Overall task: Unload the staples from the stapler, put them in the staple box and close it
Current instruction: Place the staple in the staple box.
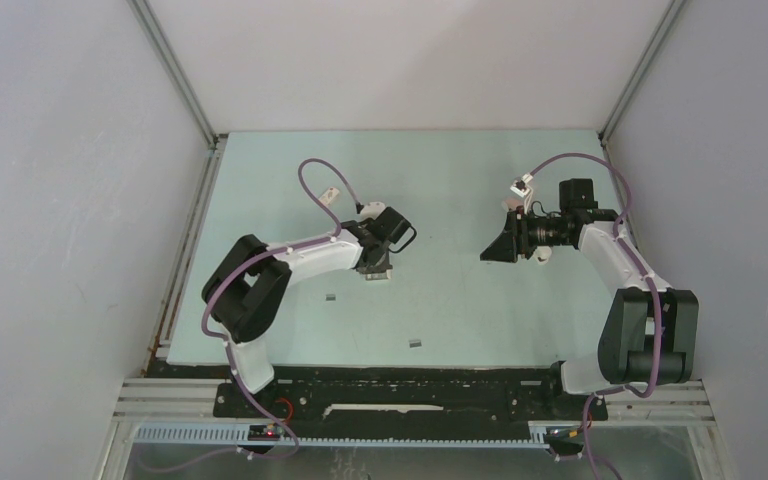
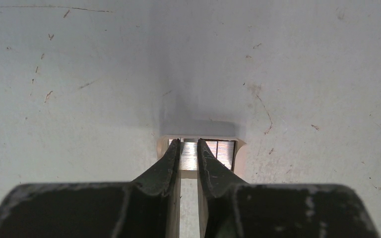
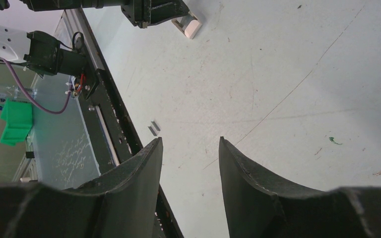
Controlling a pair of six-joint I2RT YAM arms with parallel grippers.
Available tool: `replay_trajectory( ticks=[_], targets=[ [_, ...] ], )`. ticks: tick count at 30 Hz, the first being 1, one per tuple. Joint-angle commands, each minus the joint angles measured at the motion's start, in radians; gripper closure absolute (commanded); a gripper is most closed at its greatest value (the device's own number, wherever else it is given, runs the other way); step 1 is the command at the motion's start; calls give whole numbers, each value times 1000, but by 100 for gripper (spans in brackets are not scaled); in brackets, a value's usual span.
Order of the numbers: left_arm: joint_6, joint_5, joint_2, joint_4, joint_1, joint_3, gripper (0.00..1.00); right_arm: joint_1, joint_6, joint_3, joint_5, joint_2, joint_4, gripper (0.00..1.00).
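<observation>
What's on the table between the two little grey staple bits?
Nothing. The top view shows bare table between the staples by the left arm and the staples near the front edge.

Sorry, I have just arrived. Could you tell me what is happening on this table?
The left hand is down over a small white box on the table. Its fingers are nearly closed and seem to pinch the shiny staples inside. The right hand hangs open and empty above the table. Two short dark staple strips lie loose nearer the front edge. No stapler shows in these views.
</observation>
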Motion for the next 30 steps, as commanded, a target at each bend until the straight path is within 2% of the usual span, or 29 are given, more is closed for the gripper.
replay_trajectory(
  ticks=[1, 30],
  targets=[
    [-28, -13, -3, 18, 6, -16, 93, 1, -11, 1, -13, 1, 7, 45],
    [-42, -23, -26, -5, -4, -40, 93, 1, -11, 0, -17, -6, 5, 45]
  ],
)
